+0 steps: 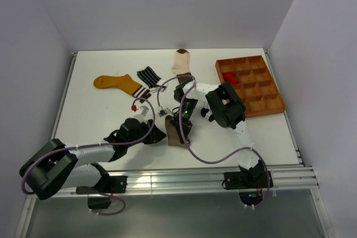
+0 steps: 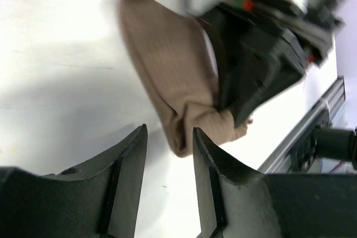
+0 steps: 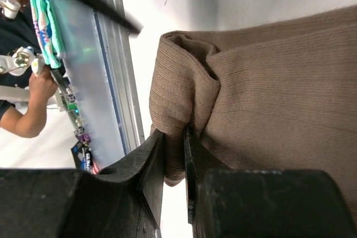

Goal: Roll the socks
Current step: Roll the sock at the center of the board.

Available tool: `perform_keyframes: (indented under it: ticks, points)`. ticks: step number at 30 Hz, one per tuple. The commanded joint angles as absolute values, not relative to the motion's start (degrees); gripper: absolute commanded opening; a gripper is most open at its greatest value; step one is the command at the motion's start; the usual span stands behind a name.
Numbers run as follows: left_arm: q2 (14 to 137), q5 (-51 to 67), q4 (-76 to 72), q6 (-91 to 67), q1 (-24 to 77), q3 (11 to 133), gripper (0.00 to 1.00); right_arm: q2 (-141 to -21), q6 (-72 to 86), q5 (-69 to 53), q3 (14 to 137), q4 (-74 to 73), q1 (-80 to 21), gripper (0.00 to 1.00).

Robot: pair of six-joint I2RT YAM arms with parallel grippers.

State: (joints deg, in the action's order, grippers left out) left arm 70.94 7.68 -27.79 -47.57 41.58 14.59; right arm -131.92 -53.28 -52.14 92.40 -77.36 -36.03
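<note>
On the white table [image 1: 89, 116], near its front middle, lies the taupe sock [image 1: 175, 133]. Its near end is folded over, so the first turn of the roll looks to be starting. The right gripper [image 3: 173, 137] pinches that fold, jaws nearly together on the fabric. The left gripper [image 2: 170, 132] is spread and empty just beside it, and probably needs to pin the sock while the fold is turned onward. The right arm's body crowds the sock. Well apart lie the brown tray [image 1: 266, 112], holding a red sock [image 1: 230, 77], and the mustard sock [image 1: 117, 83], cream-and-brown sock [image 1: 181, 62] and striped sock [image 1: 148, 75].
</note>
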Motion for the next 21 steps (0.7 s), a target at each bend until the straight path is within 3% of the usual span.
perform_keyframes:
  ticks: [1,12,21]
  points:
    - [70.48,5.81,-34.28,-43.69,45.16,15.11,0.45,-134.38,-52.29,-48.69,95.36,-78.92,-36.30,0.13]
    - [82.61,4.84,-36.30,-37.71,51.33,24.42,0.47,-139.48,-49.49,-49.40,99.76,-81.92,-36.12,0.13]
    - [86.57,2.64,-36.21,-36.74,54.23,24.35,0.47,-140.19,-47.38,-49.31,99.76,-81.04,-35.69,0.13]
